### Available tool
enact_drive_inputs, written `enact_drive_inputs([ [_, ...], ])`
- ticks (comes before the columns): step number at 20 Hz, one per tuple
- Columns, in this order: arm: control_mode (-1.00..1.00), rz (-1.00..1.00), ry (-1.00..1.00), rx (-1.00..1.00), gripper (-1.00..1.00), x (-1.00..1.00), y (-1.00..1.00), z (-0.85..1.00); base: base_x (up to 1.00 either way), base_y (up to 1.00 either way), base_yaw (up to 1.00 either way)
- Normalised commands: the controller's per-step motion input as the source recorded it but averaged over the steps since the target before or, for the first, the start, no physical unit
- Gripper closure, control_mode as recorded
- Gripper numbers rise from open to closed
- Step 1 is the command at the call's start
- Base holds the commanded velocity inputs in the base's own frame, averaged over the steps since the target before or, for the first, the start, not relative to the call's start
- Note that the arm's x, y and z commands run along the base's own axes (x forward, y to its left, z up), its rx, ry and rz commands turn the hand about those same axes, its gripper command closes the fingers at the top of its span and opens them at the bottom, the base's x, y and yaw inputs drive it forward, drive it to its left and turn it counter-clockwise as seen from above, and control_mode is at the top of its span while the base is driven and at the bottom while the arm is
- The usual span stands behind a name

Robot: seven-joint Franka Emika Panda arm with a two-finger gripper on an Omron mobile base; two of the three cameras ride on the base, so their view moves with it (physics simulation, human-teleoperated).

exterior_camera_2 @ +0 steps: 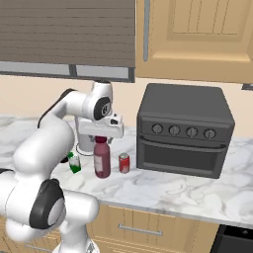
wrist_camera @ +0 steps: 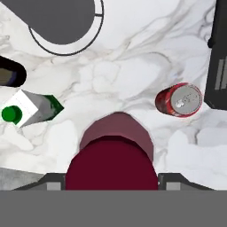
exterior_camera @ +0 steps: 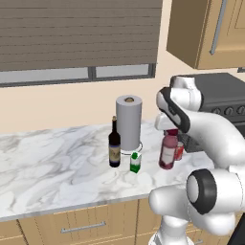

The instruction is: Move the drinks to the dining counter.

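1. The gripper points straight down over the pink bottle with the dark red cap, which stands upright on the grey-veined white marble table under the window blinds.
2. In the hand view the red cap sits low and centred, with a dark fingertip close on either side of it; the jaws stand half-narrowed about the cap and appear closed on it.
3. The bottle's base rests on the table in both base views.
4. The small red soda can stands just beside the bottle, between it and the dark grey countertop oven.
5. The small green-and-white carton with a green cap stands near the bottle on its other side, apart from it.
6. The tall dark wine bottle with a label stands just beyond the carton, close to the upright grey paper towel roll.
7. The roll stands behind the drinks, nearer the wall.
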Motion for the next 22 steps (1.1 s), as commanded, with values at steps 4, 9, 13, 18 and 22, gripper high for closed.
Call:
enact_drive_inputs([
  [4, -1.00, 0.00, 0.00, 0.08, 1.00, -0.82, -0.21, 0.58, 0.00, 0.00, 0.00],
  [9, -1.00, 0.00, -0.02, 0.03, 1.00, -0.78, 0.00, 0.42, 0.00, 0.00, 0.00],
  [13, -1.00, 0.00, -0.08, 0.00, 1.00, -0.53, 0.00, 0.09, 0.00, 0.00, 0.00],
  [18, -1.00, -0.04, -0.07, -0.02, 1.00, -0.27, 0.01, 0.01, 0.00, 0.00, 0.00],
  [22, -1.00, 0.00, 0.00, 0.00, 1.00, 0.00, 0.00, 0.00, 0.00, 0.00, 0.00],
])
